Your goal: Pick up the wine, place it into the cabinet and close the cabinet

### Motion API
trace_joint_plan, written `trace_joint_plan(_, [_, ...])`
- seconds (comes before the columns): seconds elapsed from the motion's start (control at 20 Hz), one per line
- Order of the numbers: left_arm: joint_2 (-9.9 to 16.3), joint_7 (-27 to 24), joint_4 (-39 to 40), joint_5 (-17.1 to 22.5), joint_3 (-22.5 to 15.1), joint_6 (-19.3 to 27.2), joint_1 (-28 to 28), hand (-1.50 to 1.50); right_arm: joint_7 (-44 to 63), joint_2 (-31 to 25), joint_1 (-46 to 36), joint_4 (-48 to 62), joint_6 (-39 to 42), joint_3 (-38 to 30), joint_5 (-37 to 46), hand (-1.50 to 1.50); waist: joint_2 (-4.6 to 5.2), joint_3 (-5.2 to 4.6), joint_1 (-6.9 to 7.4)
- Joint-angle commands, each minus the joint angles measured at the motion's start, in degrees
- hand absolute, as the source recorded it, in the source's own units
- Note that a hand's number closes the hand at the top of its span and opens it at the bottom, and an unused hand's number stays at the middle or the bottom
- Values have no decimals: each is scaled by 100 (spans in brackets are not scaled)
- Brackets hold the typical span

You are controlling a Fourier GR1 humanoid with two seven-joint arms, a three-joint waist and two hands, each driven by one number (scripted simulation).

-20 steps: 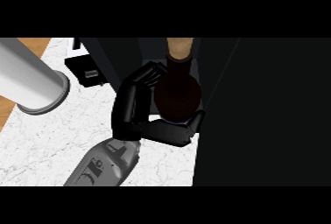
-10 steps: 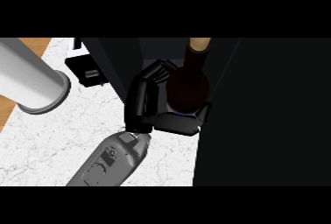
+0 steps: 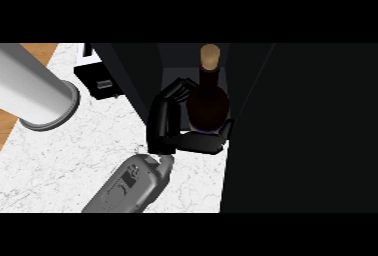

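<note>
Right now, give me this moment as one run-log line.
phase: placing | wine bottle: upright at dark cabinet's opening | hand: curled round bottle | cabinet: not yet closed

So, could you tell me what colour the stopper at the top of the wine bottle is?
Tan, like cork; the stopper tops the dark wine bottle in the head view.

a black hand [image 3: 171, 127] curls round the wine bottle [image 3: 208, 97] at the dark cabinet's opening.

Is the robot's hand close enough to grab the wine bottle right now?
Yes, it looks so. The hand is right at the wine bottle, fingers and thumb curled around its dark body at the cabinet's opening. Which hand it is, I cannot tell.
</note>
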Motion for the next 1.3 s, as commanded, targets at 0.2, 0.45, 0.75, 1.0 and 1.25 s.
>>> trace_joint_plan(0.2, [-1, -592, 1034, -106, 41, -94, -179, 150, 184, -55, -112, -399, -22, -170, -468, -150, 6, 2, 9])
trace_joint_plan(0.45, [1, -1168, 1552, 20, 187, -238, -179, 150, 454, 100, -91, -631, -220, 215, -183, -150, 6, -1, -6])
trace_joint_plan(0.75, [0, -1242, 1679, 89, 511, -74, -363, 150, -34, -75, 415, -629, 169, -285, -661, -150, -2, 4, 6])
trace_joint_plan(1.0, [0, -1981, 2272, 426, 679, -375, -325, 150, -5, 147, 542, -705, 21, 152, -325, -150, 9, 0, -27])
trace_joint_plan(1.25, [1, -1561, 2603, 411, 959, -421, -884, 150, 68, 22, 367, -608, 82, 1, -412, -150, 7, 1, -12])
